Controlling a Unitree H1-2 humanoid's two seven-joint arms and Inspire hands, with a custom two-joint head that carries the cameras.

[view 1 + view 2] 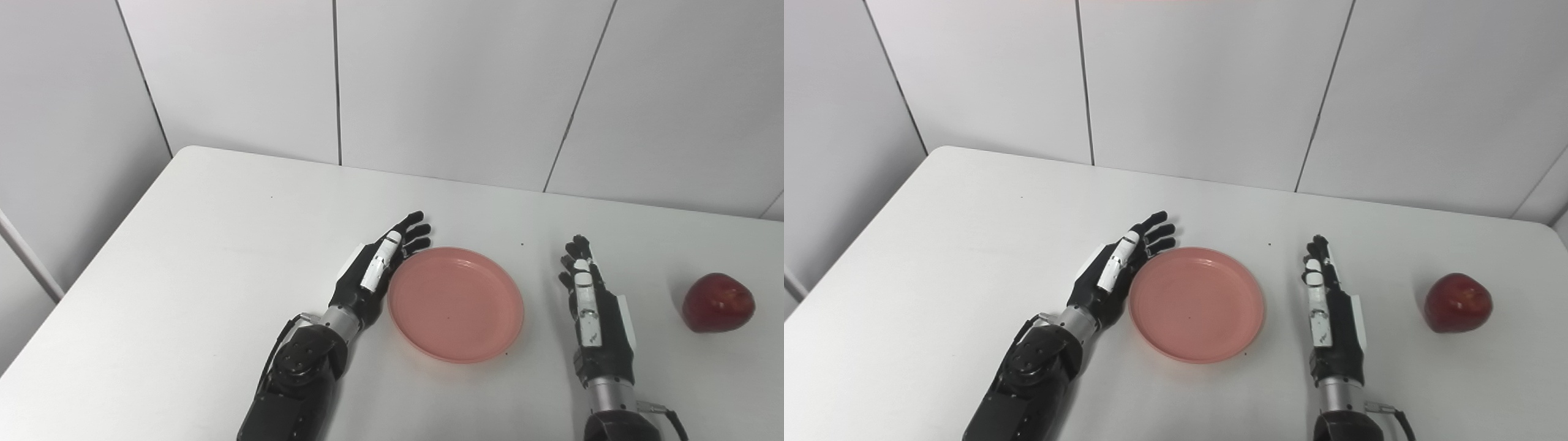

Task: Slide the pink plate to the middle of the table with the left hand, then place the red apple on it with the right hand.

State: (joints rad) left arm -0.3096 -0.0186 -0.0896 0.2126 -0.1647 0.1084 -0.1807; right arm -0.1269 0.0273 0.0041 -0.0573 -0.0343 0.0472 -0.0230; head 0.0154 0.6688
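White table (pixel 184 294) against a pale panelled wall (pixel 459 86). Nearest, two black forearms are seen entering from the bottom edge. Left hand (pixel 373 269) is laid flat beside the pink plate (pixel 456 303), fingers straight and slightly apart, touching or nearly touching the plate's left rim; nothing is gripped. Plate is empty, set between the hands. Right hand (pixel 591 306) is held edge-on, fingers extended close together, empty, apart from the plate. Red apple (pixel 718 302) is found farther right, well clear of the right hand.
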